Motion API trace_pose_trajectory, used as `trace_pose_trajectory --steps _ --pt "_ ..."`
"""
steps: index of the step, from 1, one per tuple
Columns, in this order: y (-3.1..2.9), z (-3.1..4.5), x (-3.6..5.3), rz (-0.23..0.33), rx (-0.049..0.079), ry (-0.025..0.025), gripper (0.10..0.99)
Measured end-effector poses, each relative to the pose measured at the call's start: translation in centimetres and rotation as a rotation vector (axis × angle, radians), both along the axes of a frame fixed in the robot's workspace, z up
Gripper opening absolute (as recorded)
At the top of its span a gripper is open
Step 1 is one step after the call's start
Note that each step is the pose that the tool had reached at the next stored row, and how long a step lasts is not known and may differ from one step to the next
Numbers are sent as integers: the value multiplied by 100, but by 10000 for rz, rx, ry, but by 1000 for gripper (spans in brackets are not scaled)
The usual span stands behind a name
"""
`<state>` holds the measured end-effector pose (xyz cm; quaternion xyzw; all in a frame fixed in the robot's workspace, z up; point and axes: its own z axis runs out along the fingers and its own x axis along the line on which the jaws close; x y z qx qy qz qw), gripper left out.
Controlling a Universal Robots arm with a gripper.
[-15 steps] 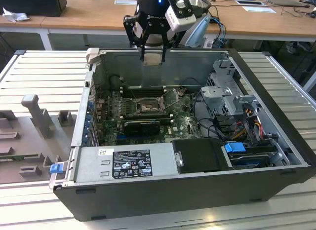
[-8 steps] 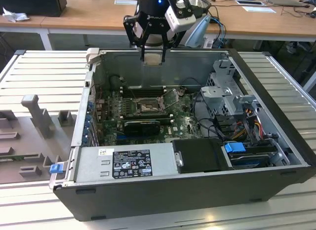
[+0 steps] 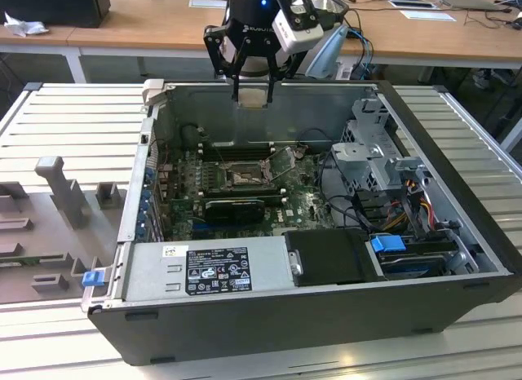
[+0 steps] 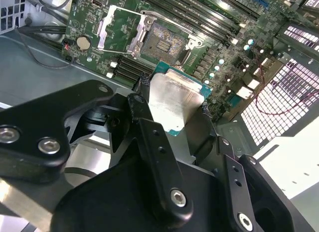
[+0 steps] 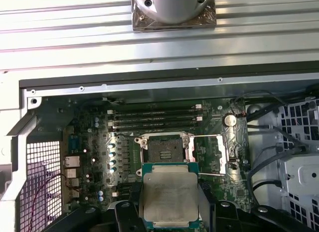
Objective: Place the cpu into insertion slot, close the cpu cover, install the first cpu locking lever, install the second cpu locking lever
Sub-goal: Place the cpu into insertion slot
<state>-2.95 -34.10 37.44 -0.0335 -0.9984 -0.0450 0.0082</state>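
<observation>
So, the small flat square cpu with the silver-grey metal top (image 5: 168, 194) is pinched by its edges between the two black fingers of the gripper (image 3: 254, 95), with the metal side turned toward both wrist views. It's hung in the air on the inner side of the far wall of the open dark-grey computer case (image 3: 285, 327), well above the board, and nothing is touched by it.

The square dark insertion slot with its greyish pin field (image 5: 164, 147) is seen bare and empty on the green circuit board (image 5: 89, 142), nearer than the chip in the exterior view. The thin silvery cpu cover frame (image 4: 102, 33) is flipped open and stood up on the exterior view's right of the slot, so the socket isn't blocked by it. The long black memory slots (image 5: 154, 120) are laid just on the far side of the socket.

Step-wise, the first one is judged to be in hand: the chip is carried but not placed, and the cover and both levers aren't done. What's probably called for is the chip being squared up with the socket rim, kept level and lowered gently, since pins are easily bent by a tilted drop.
</observation>
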Motion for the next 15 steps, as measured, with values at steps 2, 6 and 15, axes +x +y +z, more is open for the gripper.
trace_pose_trajectory --steps 2,6,15 --pt "0 0 0 -9 0 -1 529" --pt "0 -1 0 -33 1 0 529" --pt "0 -3 0 -80 1 0 529"
